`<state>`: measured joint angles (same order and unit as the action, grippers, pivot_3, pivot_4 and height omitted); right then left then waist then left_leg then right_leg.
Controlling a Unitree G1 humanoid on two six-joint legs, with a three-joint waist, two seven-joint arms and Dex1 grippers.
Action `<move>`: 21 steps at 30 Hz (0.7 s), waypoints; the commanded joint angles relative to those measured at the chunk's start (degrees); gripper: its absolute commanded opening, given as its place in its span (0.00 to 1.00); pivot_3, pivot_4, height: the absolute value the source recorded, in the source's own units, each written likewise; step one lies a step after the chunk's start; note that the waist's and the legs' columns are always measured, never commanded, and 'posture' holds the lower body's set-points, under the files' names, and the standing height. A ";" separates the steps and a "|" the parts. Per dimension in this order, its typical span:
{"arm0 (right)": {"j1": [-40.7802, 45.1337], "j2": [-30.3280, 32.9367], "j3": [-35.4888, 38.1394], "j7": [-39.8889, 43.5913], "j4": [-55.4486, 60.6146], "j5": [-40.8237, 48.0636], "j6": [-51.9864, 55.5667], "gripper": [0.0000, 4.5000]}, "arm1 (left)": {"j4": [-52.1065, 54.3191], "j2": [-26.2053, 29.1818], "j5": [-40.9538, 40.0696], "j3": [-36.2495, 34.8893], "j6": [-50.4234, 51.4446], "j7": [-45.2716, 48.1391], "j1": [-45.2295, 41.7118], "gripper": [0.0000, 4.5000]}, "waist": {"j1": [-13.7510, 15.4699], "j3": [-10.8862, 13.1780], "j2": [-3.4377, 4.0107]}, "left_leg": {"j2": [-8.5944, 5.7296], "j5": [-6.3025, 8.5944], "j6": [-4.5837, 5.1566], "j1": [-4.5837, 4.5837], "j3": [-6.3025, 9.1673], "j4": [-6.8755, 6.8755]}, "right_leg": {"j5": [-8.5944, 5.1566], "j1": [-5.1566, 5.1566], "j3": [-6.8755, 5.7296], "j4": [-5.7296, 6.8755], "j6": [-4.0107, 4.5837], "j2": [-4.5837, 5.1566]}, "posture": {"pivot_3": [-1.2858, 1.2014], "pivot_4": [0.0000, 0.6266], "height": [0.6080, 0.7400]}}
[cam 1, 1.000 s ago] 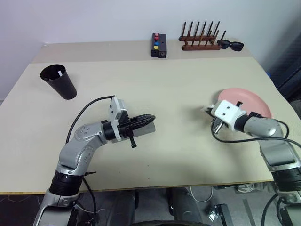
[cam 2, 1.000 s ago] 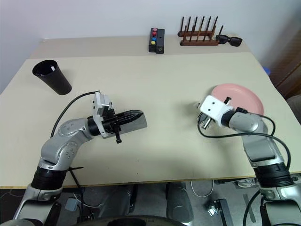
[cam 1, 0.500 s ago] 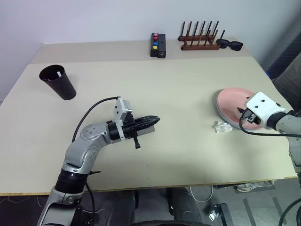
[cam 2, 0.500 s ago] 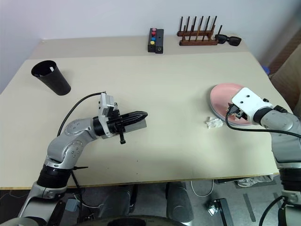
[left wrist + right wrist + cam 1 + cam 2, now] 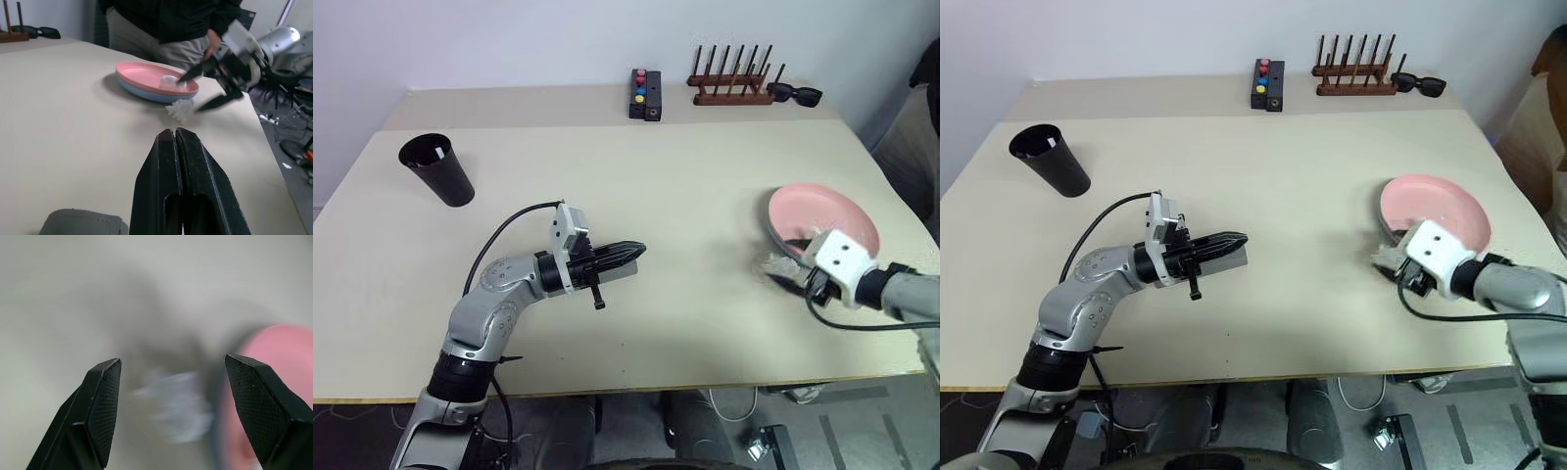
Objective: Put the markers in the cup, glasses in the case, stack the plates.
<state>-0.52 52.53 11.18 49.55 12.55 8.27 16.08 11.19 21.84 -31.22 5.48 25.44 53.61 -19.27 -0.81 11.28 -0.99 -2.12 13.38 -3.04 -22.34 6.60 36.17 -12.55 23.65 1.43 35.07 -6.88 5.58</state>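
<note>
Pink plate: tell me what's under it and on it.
The pink plate sits stacked on the blue plate. A small whitish scrap lies in it; the table beneath is covered.

Silver arms, black grippers
Each grey-metal arm carries a white wrist block, a looping black cable, and two tapered black fingers (image 5: pixel 182 186).

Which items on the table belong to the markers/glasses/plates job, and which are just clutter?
Job items:
- black cup
- black holder with coloured markers
- grey case, under the left gripper
- pink plate stacked on the blue plate

Clutter:
- crumpled white scrap beside the plates, ahead of the open right gripper
- black sunglasses
- wooden peg rack
</note>
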 commanded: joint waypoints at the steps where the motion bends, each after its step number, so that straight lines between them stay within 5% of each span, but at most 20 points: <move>1: 0.40 0.60 -0.95 -0.64 1.24 -1.58 0.11 0.76 | 1.03 -0.14 -0.48 -0.32 -0.74 0.25 -0.68 0.00 | 0.07 0.00 0.00 | 0.01 0.00 0.00 0.00 0.01 -0.01 | 0.00 0.00 -0.01 0.00 0.00 0.00 | 0.52 0.24 0.99; 4: 1.08 0.60 -3.10 -1.96 -1.14 -4.57 -0.68 0.76 | 1.09 -0.13 -0.45 -0.35 -0.82 0.24 -0.63 0.00 | 0.18 0.00 0.00 | 0.01 0.00 0.00 -0.01 0.01 -0.04 | -0.01 0.01 -0.02 -0.01 0.01 0.00 | 0.52 0.24 0.99; 7: 1.97 0.29 -4.30 -2.60 -2.17 -5.74 -1.28 0.58 | 1.54 -0.09 -0.46 -0.39 -0.79 0.03 -0.44 0.00 | 0.21 0.00 0.00 | -0.01 0.00 0.00 -0.04 0.01 -0.04 | 0.02 0.02 -0.01 -0.02 0.06 0.01 | 0.52 0.24 0.99; 12: 3.66 0.30 -5.03 -2.76 -3.18 -6.64 -2.58 0.01 | 2.46 0.11 -0.69 -0.73 -0.53 -0.51 0.37 0.00 | 0.12 0.00 0.00 | 0.00 0.00 0.00 -0.03 0.01 -0.04 | 0.01 0.02 -0.01 -0.02 0.03 0.01 | 0.52 0.24 0.99; 21: 12.28 -2.03 -1.90 -6.71 -3.91 -4.71 -4.10 0.01 | 2.49 0.02 -0.80 -0.84 -0.50 -1.04 0.39 0.00 | 0.04 0.00 0.00 | 0.01 0.00 0.00 -0.01 0.01 -0.05 | 0.01 0.03 -0.02 -0.02 0.03 0.00 | 0.52 0.24 0.99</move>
<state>9.84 50.67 6.47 44.53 8.59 2.66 13.01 11.78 21.85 -31.23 5.43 25.49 52.60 -18.56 -0.77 11.29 -1.00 -2.11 13.38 -3.04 -22.36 6.62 36.12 -12.53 23.68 1.41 35.06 -6.84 5.58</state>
